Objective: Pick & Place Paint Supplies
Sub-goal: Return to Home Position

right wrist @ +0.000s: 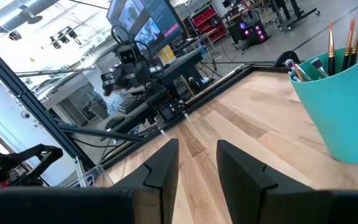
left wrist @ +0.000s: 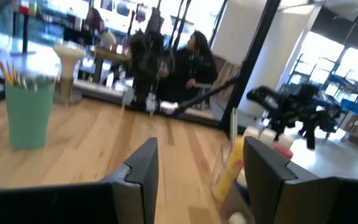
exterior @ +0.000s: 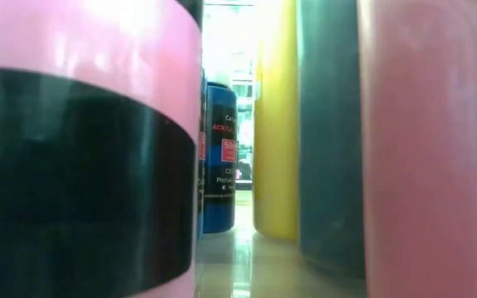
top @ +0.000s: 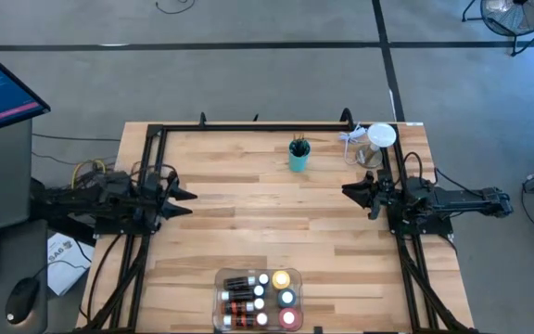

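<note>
Several paint bottles and tubes stand upright in a clear tray [top: 219, 299] at the table's near edge. The low view shows them close up: a pink-and-black bottle [exterior: 81, 149], a blue tube [exterior: 219, 157], a yellow bottle [exterior: 276, 116]. Thin brushes [right wrist: 347, 40] stick up out of a teal cup [top: 298, 156] near the far edge. My left gripper [top: 185, 198] hovers open at the table's left side and faces right; in its wrist view [left wrist: 201, 165] the yellow bottle [left wrist: 230, 167] shows beyond its fingers. My right gripper [top: 349, 191] hovers open at the right side, facing left [right wrist: 197, 163].
A white round object [top: 382, 136] and some clear items sit at the far right corner. A black frame [top: 248, 127] runs along the far edge and both sides. Bare wood lies between the two grippers. People sit in the room beyond the table [left wrist: 191, 62].
</note>
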`<state>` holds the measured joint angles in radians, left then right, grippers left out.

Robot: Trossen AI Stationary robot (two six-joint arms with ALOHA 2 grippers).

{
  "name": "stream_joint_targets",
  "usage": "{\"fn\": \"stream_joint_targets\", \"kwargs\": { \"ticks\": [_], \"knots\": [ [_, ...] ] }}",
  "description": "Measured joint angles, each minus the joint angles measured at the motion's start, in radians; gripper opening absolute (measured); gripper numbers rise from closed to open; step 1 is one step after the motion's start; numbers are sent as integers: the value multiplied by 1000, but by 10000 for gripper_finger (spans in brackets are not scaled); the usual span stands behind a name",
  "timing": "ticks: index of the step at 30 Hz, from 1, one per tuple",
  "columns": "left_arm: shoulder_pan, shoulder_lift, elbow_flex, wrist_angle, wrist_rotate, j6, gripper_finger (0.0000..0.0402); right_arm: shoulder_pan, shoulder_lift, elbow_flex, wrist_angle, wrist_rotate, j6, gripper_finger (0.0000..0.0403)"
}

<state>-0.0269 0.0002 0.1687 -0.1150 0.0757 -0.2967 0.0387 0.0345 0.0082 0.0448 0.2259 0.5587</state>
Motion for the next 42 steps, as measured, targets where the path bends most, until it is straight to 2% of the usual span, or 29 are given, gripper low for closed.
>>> {"fn": "stream_joint_targets", "kwargs": {
  "ticks": [8, 13, 42],
  "knots": [
    [0, 0, -106, 26, -1, 0, 140, 0, 0, 0, 0, 0, 0, 103],
    [0, 7, -145, 103, -19, 15, 140, 0, 0, 0, 0, 0, 0, 103],
    [0, 7, -155, 136, -35, 23, 140, 0, 0, 0, 0, 0, 0, 103]
  ]
}}
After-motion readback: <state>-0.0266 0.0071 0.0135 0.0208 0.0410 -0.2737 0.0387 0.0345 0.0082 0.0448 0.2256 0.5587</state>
